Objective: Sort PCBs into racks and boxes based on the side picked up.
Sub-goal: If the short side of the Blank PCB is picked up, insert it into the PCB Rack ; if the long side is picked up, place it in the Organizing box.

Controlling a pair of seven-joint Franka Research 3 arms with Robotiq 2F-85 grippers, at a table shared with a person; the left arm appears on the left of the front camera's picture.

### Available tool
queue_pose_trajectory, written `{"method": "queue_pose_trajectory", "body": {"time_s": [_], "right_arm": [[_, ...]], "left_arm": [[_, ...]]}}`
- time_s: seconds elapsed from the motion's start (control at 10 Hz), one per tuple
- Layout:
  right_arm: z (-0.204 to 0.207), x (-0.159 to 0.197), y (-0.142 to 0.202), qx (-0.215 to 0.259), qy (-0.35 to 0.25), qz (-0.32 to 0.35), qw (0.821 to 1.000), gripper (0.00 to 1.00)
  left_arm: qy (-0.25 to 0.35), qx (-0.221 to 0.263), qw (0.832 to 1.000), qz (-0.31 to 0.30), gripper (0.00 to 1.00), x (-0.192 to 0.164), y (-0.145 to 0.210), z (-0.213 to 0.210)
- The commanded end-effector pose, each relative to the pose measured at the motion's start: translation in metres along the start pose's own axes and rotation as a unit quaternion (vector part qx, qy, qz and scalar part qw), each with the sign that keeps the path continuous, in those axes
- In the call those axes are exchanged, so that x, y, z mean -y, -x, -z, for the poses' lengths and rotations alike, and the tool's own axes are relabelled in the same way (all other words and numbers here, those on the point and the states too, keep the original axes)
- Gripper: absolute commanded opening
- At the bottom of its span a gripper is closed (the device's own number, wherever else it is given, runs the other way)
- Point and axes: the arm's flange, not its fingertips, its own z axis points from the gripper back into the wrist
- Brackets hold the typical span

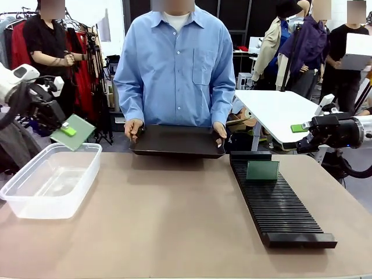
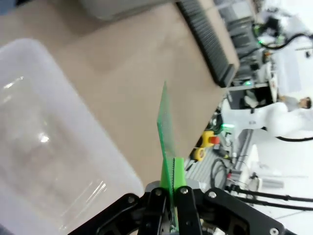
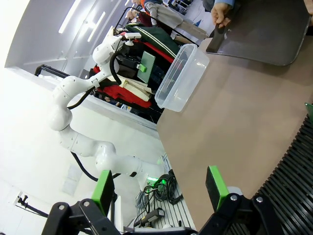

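**Left arm holds a board above the tub; one board stands in the rack**

Gripping a PCB (image 1: 74,132) at the left edge of the front view, the left gripper (image 1: 67,130) has its jaws closed on the board's edge, holding it tilted in the air just above the far rim of the clear box (image 1: 51,180). The box sits on the table (image 1: 174,221) at lower left of the frame, and nothing can be made out inside it. In the left wrist view the same board (image 2: 166,129) rises edge-on from between the green pads (image 2: 179,171) at bottom centre, its dotted face turned to the right, with the translucent box wall (image 2: 54,147) spread over the left half of the frame.

At the right edge of the front view the right gripper (image 1: 299,129) hangs off the table's side with its jaws wide apart and nothing between them. The right wrist view shows its two green pads (image 3: 216,180) standing well apart at the bottom of the frame.

A long black rack (image 1: 279,203) runs down the right half of the table, and a second PCB (image 1: 262,170) stands upright in a slot near its far end.

At the top centre a person in a blue shirt holds a shallow black tray (image 1: 177,141) by both sides, one hand (image 1: 133,129) at each end, at the table's far edge.
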Motion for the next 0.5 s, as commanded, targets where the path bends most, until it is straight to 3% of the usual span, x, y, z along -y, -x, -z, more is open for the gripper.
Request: {"method": "queue_pose_trajectory", "body": {"time_s": [0.0,0.4], "right_arm": [[-0.002,-0.001,-0.003,-0.002,0.004,-0.007,1.000,1.00],[-0.002,-0.001,-0.003,-0.002,0.004,-0.007,1.000,1.00]], "left_arm": [[-0.061,-0.015,0.997,-0.034,0.00,0.007,0.005,-0.008],[-0.199,-0.039,0.976,-0.085,0.00,0.006,0.009,0.003]]}}
